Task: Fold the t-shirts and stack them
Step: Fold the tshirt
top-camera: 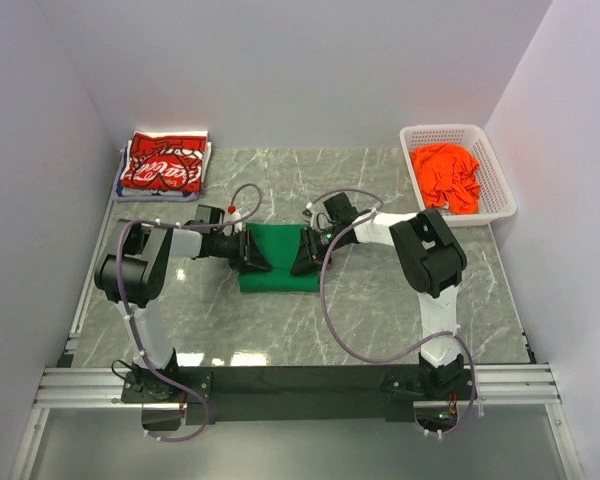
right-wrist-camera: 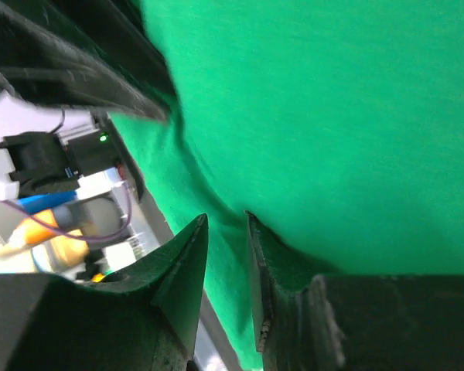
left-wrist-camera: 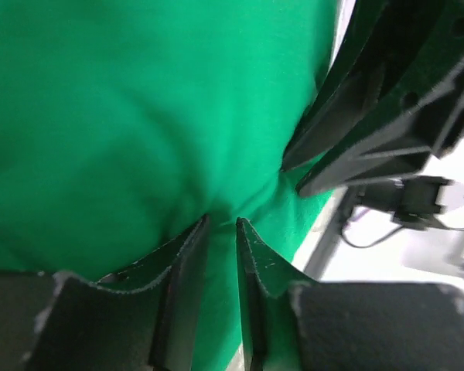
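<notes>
Left end effector and right end effector rest on top of the green t-shirt; smooth over it evenly, cloth on the table.

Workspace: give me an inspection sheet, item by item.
Surface: grey marble-pattern table, glossy.
Job's things: green t-shirt folded at centre; red t-shirt folded, far left corner; orange t-shirt crumpled in the white basket.
Clutter: nothing seen.
Grippers: left end effector and right end effector each slightly open and empty, fingertips on top of the green t-shirt.
Cables: purple cables loop off both arms over the table.
Surroundings: white walls; aluminium rail at the near edge.
</notes>
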`<state>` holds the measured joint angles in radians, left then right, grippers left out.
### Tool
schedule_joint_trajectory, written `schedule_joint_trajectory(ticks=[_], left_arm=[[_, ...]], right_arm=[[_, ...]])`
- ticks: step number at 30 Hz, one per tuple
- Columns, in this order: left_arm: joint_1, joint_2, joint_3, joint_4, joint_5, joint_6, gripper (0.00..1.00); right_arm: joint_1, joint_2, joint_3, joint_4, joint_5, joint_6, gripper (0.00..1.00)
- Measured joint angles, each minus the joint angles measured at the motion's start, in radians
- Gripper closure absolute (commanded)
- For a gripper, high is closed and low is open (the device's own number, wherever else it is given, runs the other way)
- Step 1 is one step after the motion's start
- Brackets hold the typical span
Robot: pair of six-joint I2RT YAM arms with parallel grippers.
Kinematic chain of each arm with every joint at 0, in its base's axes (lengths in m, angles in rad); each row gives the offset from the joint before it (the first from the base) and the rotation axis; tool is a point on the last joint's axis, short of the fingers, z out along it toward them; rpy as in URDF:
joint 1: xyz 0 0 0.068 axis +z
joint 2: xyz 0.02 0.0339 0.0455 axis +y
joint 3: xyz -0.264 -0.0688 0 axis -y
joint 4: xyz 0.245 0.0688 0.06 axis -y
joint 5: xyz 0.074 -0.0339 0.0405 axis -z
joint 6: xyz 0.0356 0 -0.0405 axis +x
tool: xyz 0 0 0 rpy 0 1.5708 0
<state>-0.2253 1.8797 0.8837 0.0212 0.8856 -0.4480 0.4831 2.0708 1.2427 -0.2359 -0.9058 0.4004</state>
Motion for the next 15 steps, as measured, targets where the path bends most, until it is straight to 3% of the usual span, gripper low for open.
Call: schedule_joint_trajectory(ticks=[9, 15], left_arm=[[0.109, 0.044, 0.052, -0.102, 0.116, 0.112, 0.67], [0.105, -0.203, -0.006, -0.178, 0.15, 0.169, 0.66]], right_arm=[[-0.063, 0.0, -0.007, -0.047, 0.0, -0.066, 0.69], [-0.047, -0.216, -0.094, -0.037, -0.022, -0.076, 0.65]])
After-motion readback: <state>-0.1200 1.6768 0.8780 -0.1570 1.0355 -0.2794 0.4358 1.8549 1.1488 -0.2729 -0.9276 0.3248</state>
